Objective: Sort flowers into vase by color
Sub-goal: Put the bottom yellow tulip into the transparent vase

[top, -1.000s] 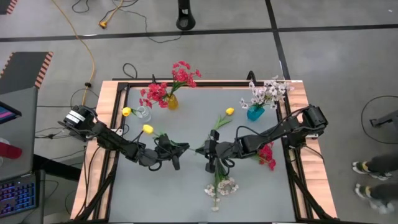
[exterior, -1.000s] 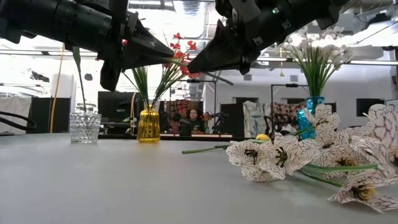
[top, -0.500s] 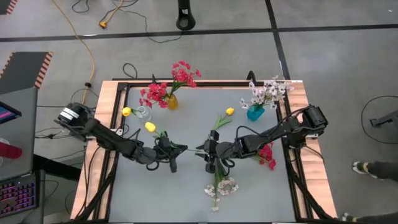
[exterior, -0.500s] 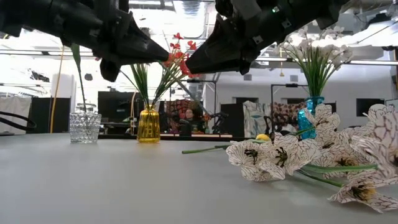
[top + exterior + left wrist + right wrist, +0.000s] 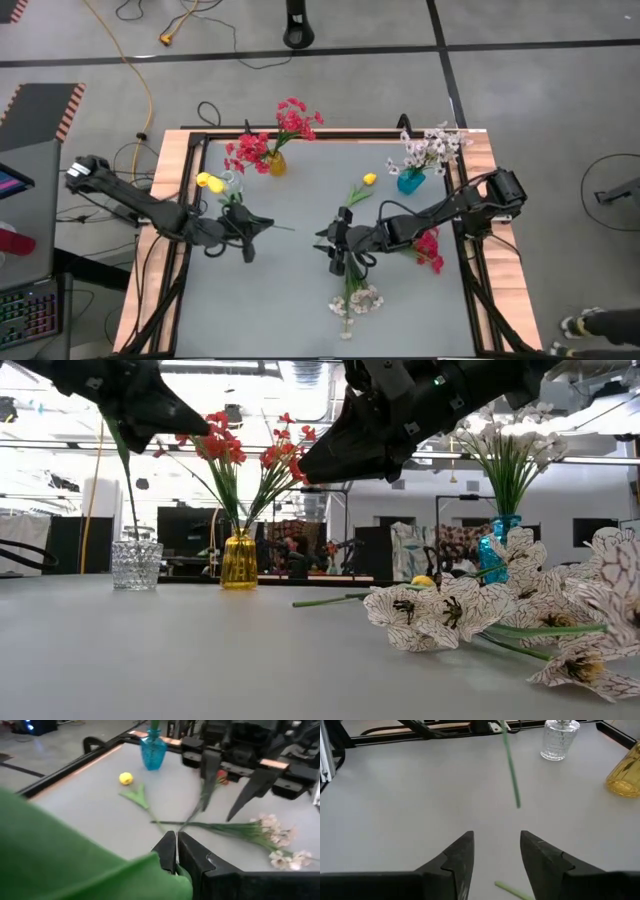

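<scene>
Left gripper (image 5: 250, 222): pinching a yellow flower (image 5: 210, 182) by its green stem, fingers pressed together, holding it up over the table's (image 5: 300, 190) left side.
Right gripper (image 5: 333, 243): hanging over the table's middle, fingers apart, holding nothing.
Clear vase (image 5: 230, 183): sitting just beside the yellow bloom.
White flowers (image 5: 355, 299): lying near the front edge.
Second yellow flower (image 5: 362, 184): lying beside the blue vase (image 5: 410, 182).
</scene>
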